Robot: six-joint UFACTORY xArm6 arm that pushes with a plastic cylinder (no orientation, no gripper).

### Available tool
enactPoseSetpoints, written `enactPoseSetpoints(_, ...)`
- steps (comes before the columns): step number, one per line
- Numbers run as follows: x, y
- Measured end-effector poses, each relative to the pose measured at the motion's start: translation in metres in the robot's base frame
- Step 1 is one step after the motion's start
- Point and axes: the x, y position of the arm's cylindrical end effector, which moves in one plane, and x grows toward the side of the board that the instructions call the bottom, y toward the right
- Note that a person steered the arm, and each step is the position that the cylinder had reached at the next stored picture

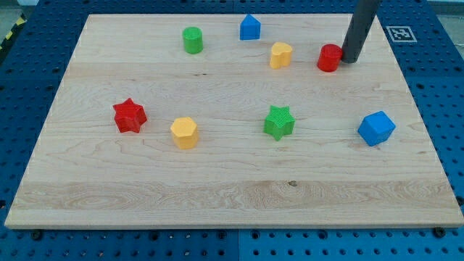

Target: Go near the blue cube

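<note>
The blue cube (pixel 376 128) lies near the view's right edge of the wooden board (pixel 217 181), at mid height. My tip (pixel 350 60) is at the view's upper right, touching the right side of a red cylinder (pixel 330 58). The tip stands well above the blue cube in the view and slightly to its left, about a quarter of the board's depth away. The dark rod rises out of the view's top.
A blue house-shaped block (pixel 250 27), a green cylinder (pixel 192 40) and a yellow block (pixel 280 55) lie along the view's top. A green star (pixel 279 122), a yellow hexagonal block (pixel 184 133) and a red star (pixel 130 116) lie across the middle.
</note>
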Motion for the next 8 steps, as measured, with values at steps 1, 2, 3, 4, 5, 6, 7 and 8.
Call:
enactPoseSetpoints(1, 0.021, 0.039)
enactPoseSetpoints(2, 0.090, 0.096)
enactPoseSetpoints(3, 0.163, 0.121)
enactPoseSetpoints(4, 0.216, 0.120)
enactPoseSetpoints(5, 0.231, 0.086)
enactPoseSetpoints(6, 0.231, 0.059)
enactPoseSetpoints(7, 0.227, 0.058)
enactPoseSetpoints(8, 0.207, 0.039)
